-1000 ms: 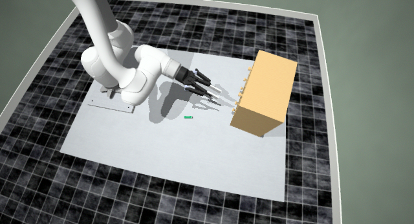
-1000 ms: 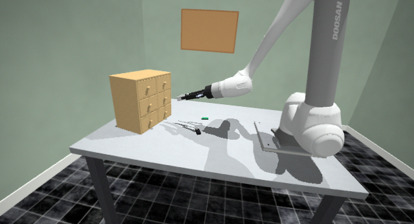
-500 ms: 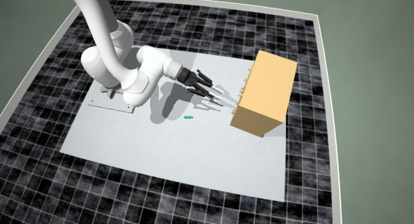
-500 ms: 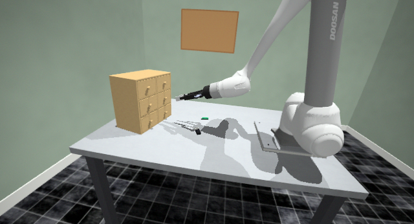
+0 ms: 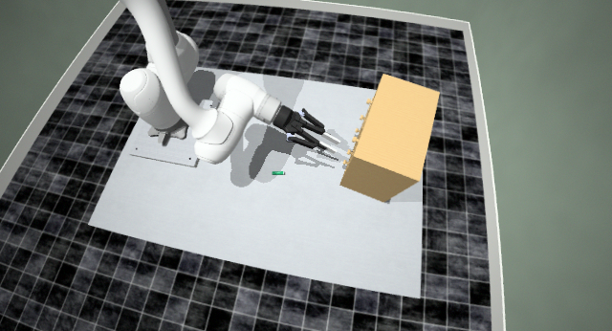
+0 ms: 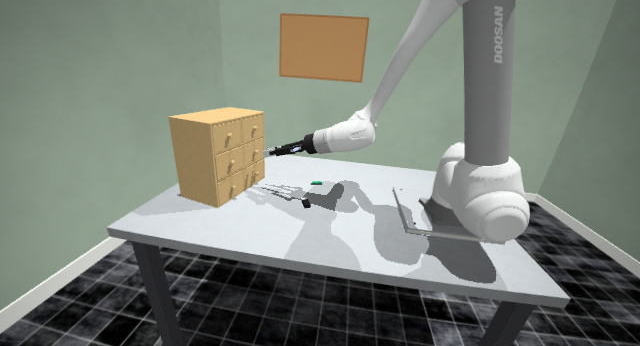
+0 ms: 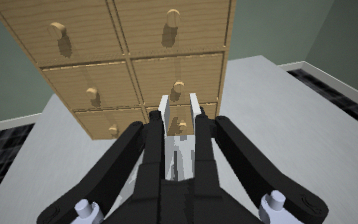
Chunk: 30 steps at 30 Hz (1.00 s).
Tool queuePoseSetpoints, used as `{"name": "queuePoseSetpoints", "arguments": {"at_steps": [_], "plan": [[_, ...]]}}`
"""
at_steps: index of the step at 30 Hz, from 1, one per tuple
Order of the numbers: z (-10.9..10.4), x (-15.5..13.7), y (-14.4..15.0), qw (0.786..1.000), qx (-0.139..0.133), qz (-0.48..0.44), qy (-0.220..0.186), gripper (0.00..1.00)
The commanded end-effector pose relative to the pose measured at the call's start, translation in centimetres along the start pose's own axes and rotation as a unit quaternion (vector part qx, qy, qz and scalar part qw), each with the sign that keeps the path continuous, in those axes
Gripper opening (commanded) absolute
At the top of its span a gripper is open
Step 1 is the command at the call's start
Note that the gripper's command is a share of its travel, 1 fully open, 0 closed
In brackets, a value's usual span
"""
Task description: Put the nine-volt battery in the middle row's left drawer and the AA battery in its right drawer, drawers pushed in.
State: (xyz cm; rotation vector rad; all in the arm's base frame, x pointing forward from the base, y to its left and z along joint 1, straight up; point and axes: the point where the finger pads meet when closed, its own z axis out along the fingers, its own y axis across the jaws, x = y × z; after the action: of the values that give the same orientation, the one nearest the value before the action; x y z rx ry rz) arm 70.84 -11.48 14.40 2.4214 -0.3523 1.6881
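The wooden chest (image 5: 406, 125) (image 6: 195, 156) stands upright with its drawers in. The middle row's left drawer shows a round knob (image 6: 231, 166) (image 7: 92, 93); its right drawer has a knob (image 6: 255, 153) (image 7: 179, 87) too. My gripper (image 5: 337, 145) (image 6: 266, 154) (image 7: 179, 103) is slightly open and empty, pointing at the fronts. In the wrist view its tips flank the line just below the right middle knob; contact is not visible. The green AA battery (image 5: 278, 173) (image 6: 316, 183) lies on the table. The dark nine-volt battery (image 6: 306, 203) lies on the table too, hidden in the top view.
The table (image 5: 268, 226) (image 6: 200, 231) carries the chest near its far end and the arm's base plate (image 5: 163, 154) at the other. The top-row knobs (image 7: 173, 18) (image 7: 57, 31) and bottom-row knobs (image 7: 182, 126) (image 7: 113, 130) stick out close around the fingers' line.
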Motion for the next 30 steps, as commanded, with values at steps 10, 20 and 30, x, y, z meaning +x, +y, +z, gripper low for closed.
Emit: {"name": "queuePoseSetpoints", "arguments": {"at_steps": [10, 20, 30], "plan": [[1.66, 0.1, 0.0, 1.0, 0.0, 0.0, 0.0, 0.2], [1.66, 0.1, 0.0, 1.0, 0.0, 0.0, 0.0, 0.2], [1.66, 0.1, 0.0, 1.0, 0.0, 0.0, 0.0, 0.2]]}}
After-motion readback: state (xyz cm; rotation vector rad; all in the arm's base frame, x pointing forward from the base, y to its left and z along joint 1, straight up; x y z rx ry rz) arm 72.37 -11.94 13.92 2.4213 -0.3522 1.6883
